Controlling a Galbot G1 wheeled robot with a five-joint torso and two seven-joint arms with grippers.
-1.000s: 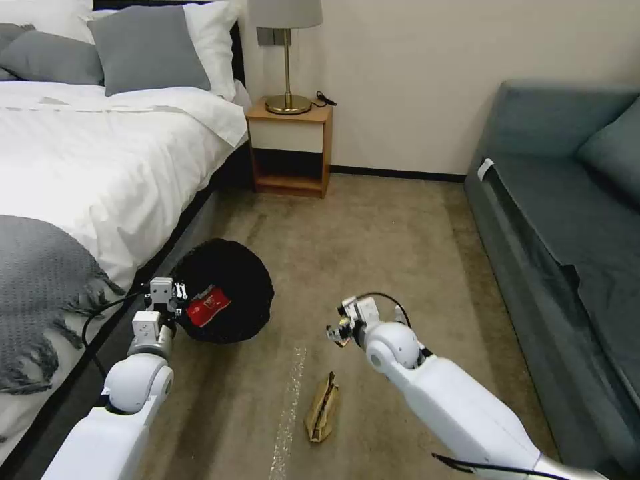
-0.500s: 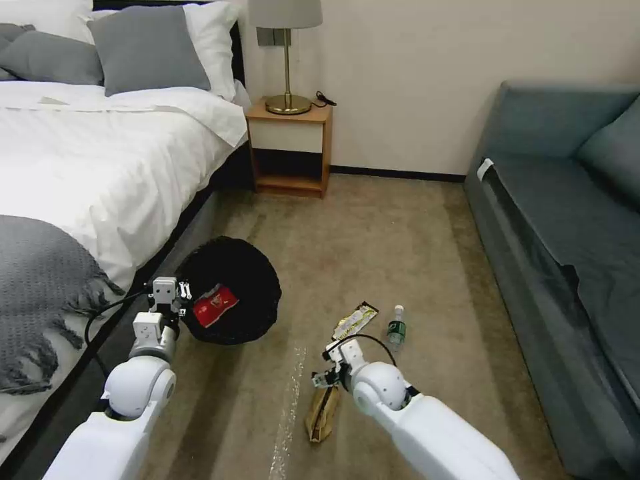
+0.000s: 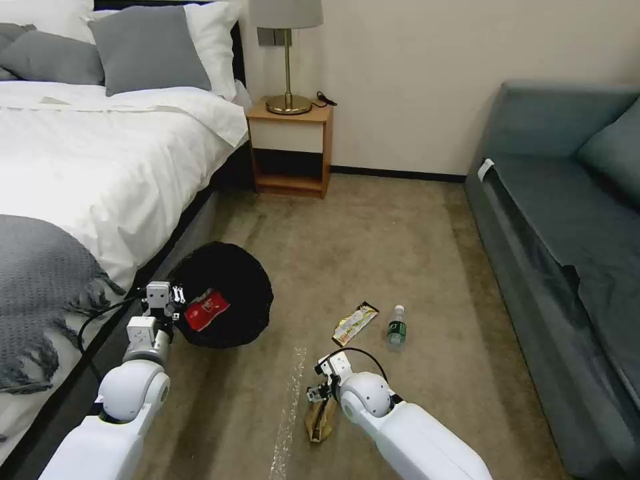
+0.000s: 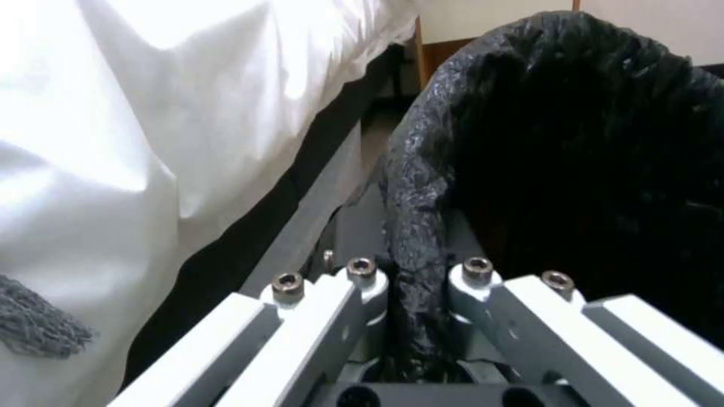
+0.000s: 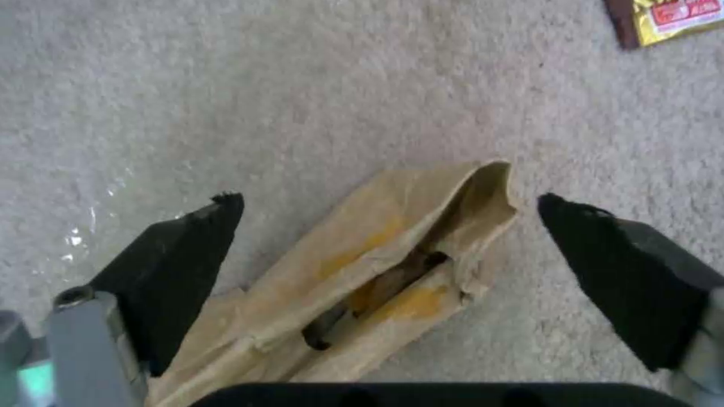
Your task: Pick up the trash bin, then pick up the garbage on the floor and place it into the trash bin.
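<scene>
Lowered since a second before, the right hand [image 5: 388,257] hung spread wide astride the brown paper piece [image 5: 377,265] on the carpet, ready to pinch it, while the left hand [image 4: 411,308] stayed clamped on the trash bin [image 3: 223,300] rim beside the bed.

**Bedroom with carpet, bed and sofa**

Tan carpet [image 3: 373,240] covers the floor. A bed [image 3: 93,160] with white linen, grey pillows [image 3: 143,47] and a grey fringed throw [image 3: 40,293] stands on the left. A wooden nightstand [image 3: 291,148] against the cream wall [image 3: 453,67] carries a brass lamp [image 3: 288,60]. A dark teal sofa [image 3: 567,220] lines the right.
</scene>
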